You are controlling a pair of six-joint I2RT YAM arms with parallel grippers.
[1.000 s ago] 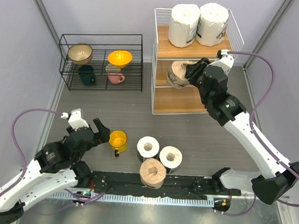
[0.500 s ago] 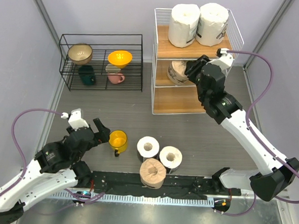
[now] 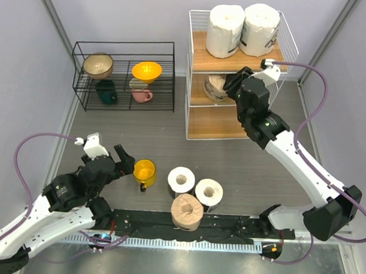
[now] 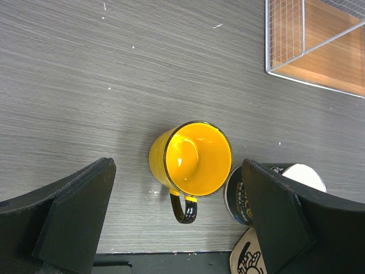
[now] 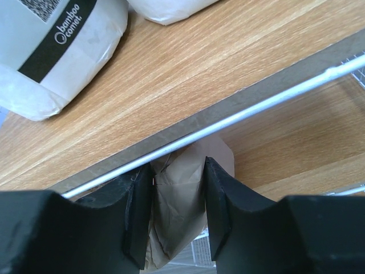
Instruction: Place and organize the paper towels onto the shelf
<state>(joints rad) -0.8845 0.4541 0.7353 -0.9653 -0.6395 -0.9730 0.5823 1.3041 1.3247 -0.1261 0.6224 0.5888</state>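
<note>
The shelf point(image 3: 218, 123) stands at the back right. Two white paper towels point(image 3: 225, 29) point(image 3: 260, 28) stand on its top board. My right gripper point(image 3: 231, 87) is shut on a beige paper-wrapped roll point(image 3: 216, 87) and holds it inside the middle tier. In the right wrist view the fingers point(image 5: 137, 211) clamp that roll point(image 5: 181, 200) just under the top board point(image 5: 228, 63). Two white rolls point(image 3: 181, 180) point(image 3: 209, 192) and a beige one point(image 3: 186, 212) stand on the table. My left gripper point(image 3: 122, 160) is open and empty over the yellow cup point(image 4: 191, 158).
A low black wire rack point(image 3: 126, 50) with bowls and mugs stands at the back left. The yellow cup point(image 3: 144, 170) sits just left of the table rolls. A dark printed roll point(image 4: 274, 191) and the shelf's corner point(image 4: 331, 51) show in the left wrist view.
My right gripper has pushed the beige roll slightly deeper into the shelf's middle tier. The left arm has not moved.
</note>
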